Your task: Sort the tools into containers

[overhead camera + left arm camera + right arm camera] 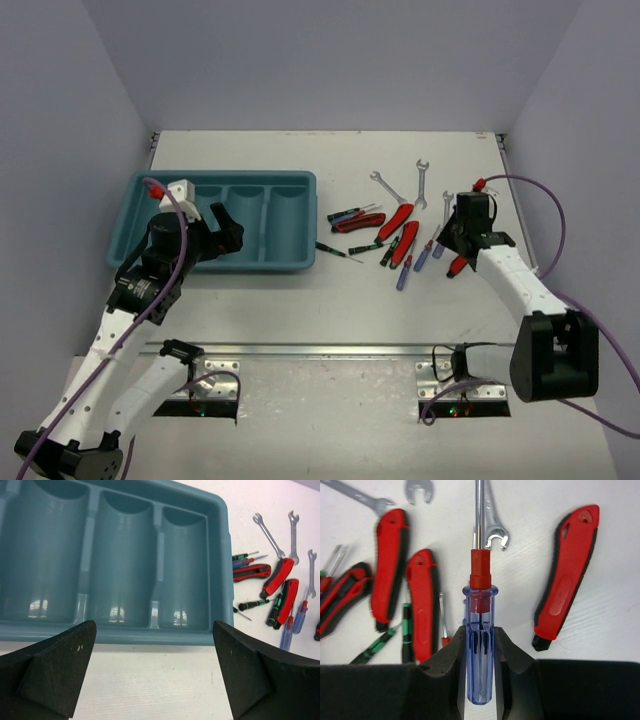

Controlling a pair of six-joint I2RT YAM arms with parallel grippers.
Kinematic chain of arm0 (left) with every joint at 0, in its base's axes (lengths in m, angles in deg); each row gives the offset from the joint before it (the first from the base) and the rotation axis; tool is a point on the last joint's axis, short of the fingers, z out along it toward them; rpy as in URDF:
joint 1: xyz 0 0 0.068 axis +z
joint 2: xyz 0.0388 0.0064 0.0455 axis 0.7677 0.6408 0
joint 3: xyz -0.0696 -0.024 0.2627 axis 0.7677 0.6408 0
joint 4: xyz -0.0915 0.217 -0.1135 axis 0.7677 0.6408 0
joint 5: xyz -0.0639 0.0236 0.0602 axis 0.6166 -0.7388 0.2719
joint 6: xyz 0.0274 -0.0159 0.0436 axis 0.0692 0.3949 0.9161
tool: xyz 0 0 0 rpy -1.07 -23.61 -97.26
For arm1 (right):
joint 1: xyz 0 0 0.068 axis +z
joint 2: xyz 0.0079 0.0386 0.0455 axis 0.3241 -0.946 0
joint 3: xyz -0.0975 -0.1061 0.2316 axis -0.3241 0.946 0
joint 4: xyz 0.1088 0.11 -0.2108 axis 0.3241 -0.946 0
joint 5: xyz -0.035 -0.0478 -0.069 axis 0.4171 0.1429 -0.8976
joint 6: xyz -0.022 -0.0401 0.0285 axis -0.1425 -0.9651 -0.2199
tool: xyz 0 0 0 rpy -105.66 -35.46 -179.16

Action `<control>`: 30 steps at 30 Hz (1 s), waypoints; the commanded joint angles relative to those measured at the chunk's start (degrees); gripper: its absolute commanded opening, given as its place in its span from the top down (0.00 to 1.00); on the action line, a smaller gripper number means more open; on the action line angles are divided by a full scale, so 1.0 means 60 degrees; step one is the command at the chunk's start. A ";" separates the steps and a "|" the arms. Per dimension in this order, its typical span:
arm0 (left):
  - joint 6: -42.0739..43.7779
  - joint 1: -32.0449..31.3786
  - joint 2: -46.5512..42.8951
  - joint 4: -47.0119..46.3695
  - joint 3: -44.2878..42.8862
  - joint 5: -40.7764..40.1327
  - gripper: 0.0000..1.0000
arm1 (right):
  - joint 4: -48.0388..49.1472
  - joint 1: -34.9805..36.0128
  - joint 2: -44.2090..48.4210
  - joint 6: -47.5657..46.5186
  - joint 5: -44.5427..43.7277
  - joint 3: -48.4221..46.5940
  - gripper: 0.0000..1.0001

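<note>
My right gripper [480, 635] is shut on the clear blue handle of a red-collared screwdriver [479, 605], one finger pressed against each side; the tool is held above the table with its shaft pointing away. From above, this gripper [447, 240] sits at the right end of the tool pile. Red-handled utility knives [390, 565] and a black-and-green screwdriver [406, 630] lie to its left, and a wrench [492, 530] lies beyond. My left gripper [155, 645] is open and empty, hovering in front of the teal tray [150, 634], whose visible compartments hold nothing.
Silver wrenches [387, 186] [421, 182] lie behind the pile. Another blue screwdriver [403, 273] and red utility knives [395, 222] lie mid-table. A separate red-and-black handle [566, 575] lies right of the held tool. The tray [215, 262] stands at the left, with walls around the table.
</note>
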 commanded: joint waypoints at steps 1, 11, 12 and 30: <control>0.0239 -0.0070 0.0021 -0.0552 -0.0348 0.0998 0.00 | 0.0533 0.0206 0.1086 -0.0718 0.1944 0.0136 1.00; 0.0006 -0.0064 -0.0422 -0.0679 -0.0199 -0.0572 0.00 | 0.3700 0.3899 -0.1369 0.1232 0.5393 -0.1854 1.00; -0.0015 -0.0056 -0.0481 -0.0573 -0.0163 -0.0763 0.00 | 0.3784 0.4173 -0.1742 0.1491 0.5103 -0.2122 1.00; -0.0001 -0.0070 -0.0188 -0.0548 -0.0094 -0.0349 0.00 | 0.0261 0.6285 -0.7030 0.2152 0.2259 -0.8589 0.44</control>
